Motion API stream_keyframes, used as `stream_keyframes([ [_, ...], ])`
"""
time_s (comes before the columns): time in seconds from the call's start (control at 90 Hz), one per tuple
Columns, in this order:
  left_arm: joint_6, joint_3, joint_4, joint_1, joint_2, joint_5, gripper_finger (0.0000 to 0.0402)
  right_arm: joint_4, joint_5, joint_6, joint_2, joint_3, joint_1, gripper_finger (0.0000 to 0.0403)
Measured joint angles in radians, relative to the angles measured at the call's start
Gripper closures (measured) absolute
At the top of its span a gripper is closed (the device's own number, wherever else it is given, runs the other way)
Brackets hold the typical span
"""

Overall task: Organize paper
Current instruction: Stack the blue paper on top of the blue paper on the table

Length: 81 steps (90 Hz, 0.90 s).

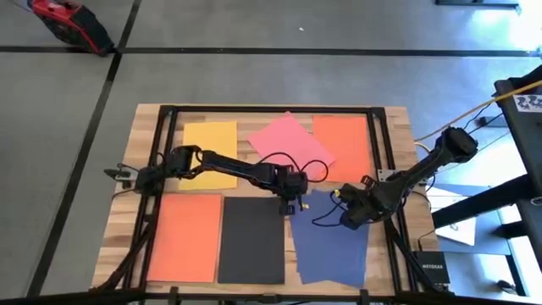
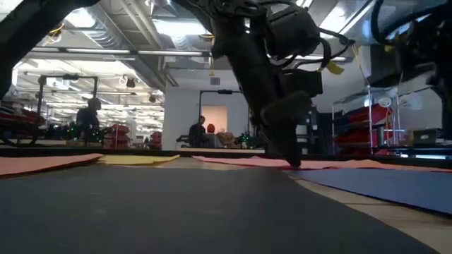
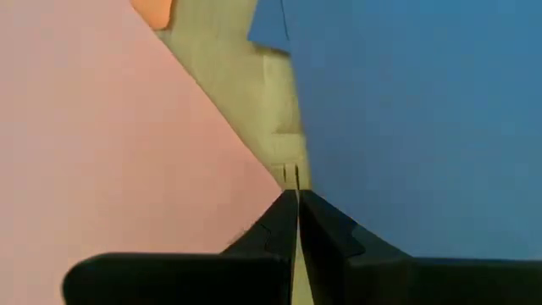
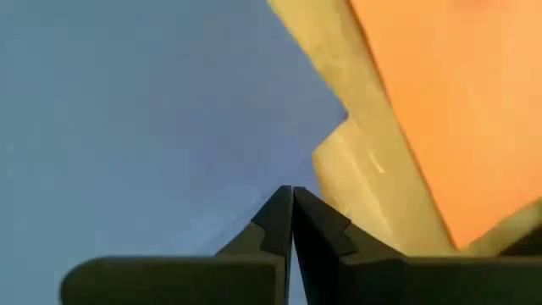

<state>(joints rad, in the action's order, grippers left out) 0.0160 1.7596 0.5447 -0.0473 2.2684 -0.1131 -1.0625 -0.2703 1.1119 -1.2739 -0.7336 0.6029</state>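
I am looking down on sheets lying on the table (image 1: 398, 119). Yellow (image 1: 211, 152), pink (image 1: 292, 144) and orange (image 1: 342, 146) are sitting along the far side; a second orange sheet (image 1: 185, 235), black (image 1: 253, 238) and blue (image 1: 332, 239) are lying along the near side. Pink and blue are lying crooked, so I judge that squaring is left. My left gripper (image 1: 290, 206), fingers pressed together on nothing, is touching down between pink and blue. My right gripper (image 1: 349, 222), likewise closed and empty, is at blue's far edge.
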Motion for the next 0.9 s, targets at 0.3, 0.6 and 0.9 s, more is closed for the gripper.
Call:
stream_keyframes([
  [0.3,-0.001,0.002,0.132,-0.061,-0.071,0.008,0.0402,0.027,0.064,-0.039,0.002,-0.036,0.091,0.0403],
  [0.6,-0.042,0.002,0.268,-0.147,-0.084,0.058,0.0402,0.089,0.160,0.200,0.002,-0.037,0.336,0.0403],
  [0.9,-0.068,0.002,0.173,-0.170,-0.048,0.058,0.0402,-0.055,0.186,0.613,0.000,-0.036,0.562,0.0403],
])
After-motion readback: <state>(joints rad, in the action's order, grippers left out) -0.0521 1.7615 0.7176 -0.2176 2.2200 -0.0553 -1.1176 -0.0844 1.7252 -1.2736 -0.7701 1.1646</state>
